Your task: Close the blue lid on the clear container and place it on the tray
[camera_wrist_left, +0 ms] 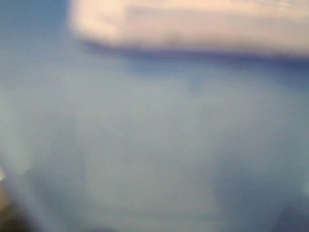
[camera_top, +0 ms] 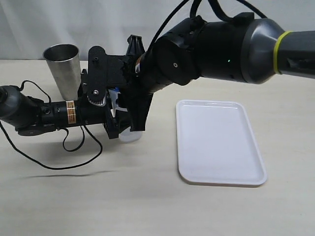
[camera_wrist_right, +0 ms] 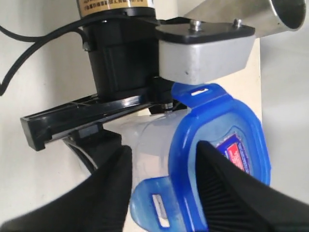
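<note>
Right gripper fingers closest, spread apart, straddling blue lid. Lid sits on mouth of clear container, top face toward right gripper. Flaps stick out, look unsnapped. Left gripper looks clamped on container wall below lid. Tray well apart, right arm's side.
</note>
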You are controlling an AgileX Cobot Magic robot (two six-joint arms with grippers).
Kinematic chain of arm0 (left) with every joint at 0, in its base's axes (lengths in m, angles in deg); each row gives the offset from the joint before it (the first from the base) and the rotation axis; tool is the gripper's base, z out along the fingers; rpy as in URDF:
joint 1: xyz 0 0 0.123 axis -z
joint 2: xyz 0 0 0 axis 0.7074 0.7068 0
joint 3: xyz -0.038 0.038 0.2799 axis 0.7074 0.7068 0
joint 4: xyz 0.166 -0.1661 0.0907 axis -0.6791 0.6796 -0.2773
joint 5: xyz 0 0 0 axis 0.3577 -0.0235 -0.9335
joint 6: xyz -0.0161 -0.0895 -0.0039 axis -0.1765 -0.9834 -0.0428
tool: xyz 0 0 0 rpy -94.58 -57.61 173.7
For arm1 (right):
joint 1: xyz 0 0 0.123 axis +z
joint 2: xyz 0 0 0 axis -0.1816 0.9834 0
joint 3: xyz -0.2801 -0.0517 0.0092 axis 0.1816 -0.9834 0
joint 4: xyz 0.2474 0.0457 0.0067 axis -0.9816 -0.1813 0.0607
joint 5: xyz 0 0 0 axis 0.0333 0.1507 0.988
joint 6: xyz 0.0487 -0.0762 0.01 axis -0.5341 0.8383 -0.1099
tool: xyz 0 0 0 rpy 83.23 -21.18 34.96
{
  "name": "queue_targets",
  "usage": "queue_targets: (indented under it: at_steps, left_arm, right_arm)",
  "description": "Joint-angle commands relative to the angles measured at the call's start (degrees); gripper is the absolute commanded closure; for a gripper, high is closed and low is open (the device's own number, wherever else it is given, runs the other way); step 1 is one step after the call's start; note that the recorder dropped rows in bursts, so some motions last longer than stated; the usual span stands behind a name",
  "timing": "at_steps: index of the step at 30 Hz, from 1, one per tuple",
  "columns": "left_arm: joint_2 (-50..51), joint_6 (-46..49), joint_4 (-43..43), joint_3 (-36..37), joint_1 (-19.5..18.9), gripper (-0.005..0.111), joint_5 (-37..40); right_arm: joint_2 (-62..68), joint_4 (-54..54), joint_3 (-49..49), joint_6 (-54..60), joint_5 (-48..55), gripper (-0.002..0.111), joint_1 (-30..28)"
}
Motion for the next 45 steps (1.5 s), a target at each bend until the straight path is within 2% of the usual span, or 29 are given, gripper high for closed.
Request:
queue_targets:
  at_steps: [1, 7, 13, 28, 34, 40, 45]
  left_arm:
    - [0.3, 0.2, -5.7, 0.5, 0.8, 0.107, -0.6]
    - [0.3, 0.2, -5.6, 0.5, 0.8, 0.107, -0.6]
    - [0.3, 0.2, -5.5, 0.5, 0.8, 0.107, -0.6]
    - [0.3, 0.2, -5.4, 0.5, 0.8, 0.107, -0.6]
    - [0.3, 0.2, -6.1, 0.5, 0.8, 0.107, -0.6]
    - [0.3, 0.2, -6.1, 0.5, 0.8, 0.107, -0.6]
    - [0.3, 0.2, -6.4, 0.5, 0.8, 0.107, -0.6]
  right_arm:
    - [4.2, -0.9, -2.6, -1.5, 11.4, 0.059, -0.8]
    - [1.1, -1.7, -2.6, -3.6, 11.2, 0.059, -0.8]
    - [-1.2, -3.9, -2.6, -3.7, 11.4, 0.053, -0.8]
    - [-8.9, -3.9, -2.6, -3.7, 10.9, 0.054, -0.8]
    - [-10.0, -3.9, -2.6, -3.3, 10.3, 0.065, -0.8]
    - [-9.3, -1.9, -2.6, -3.3, 5.4, 0.065, -0.8]
    - [-6.9, -0.2, -2.6, -3.2, 6.5, 0.065, -0.8]
